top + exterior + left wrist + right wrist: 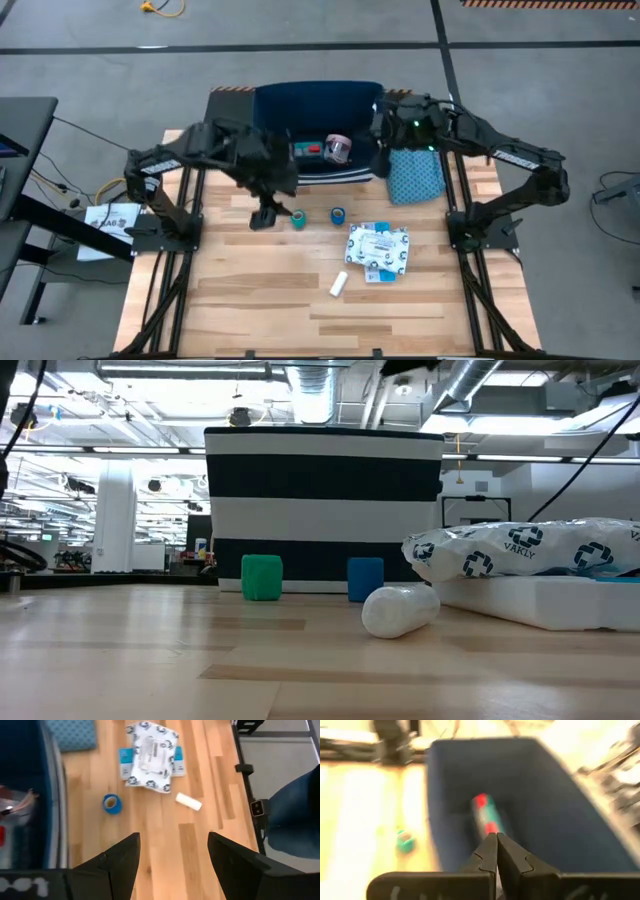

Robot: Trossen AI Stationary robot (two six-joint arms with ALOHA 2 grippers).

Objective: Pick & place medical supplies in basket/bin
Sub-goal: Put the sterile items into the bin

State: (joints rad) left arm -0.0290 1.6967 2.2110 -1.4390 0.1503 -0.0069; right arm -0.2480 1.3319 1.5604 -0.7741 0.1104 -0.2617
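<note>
Left gripper (266, 216) hangs above the desk (260, 300), fingers (122, 857) parted, nothing between them. Teal tape roll (298, 218) sits just beside those fingers, blue tape roll (337, 215) a bit further out on the same side. White-blue printed packets (378, 248) and the small white tube (339, 284) lie well beyond the fingers.

Right gripper (496, 851) is over the navy bin (318, 105), fingers pressed shut, empty. Red-teal long pack (485, 814) lies on the bin floor below the fingertips; pink round thing (339, 149) is in the bin too.

Handling guess: tape rolls look light and stiff, probably best pinched across the outer wall. Packets look soft, crinkly and slippery, so take an edge or corner. Tube is likely to roll, so grip across its middle.
</note>
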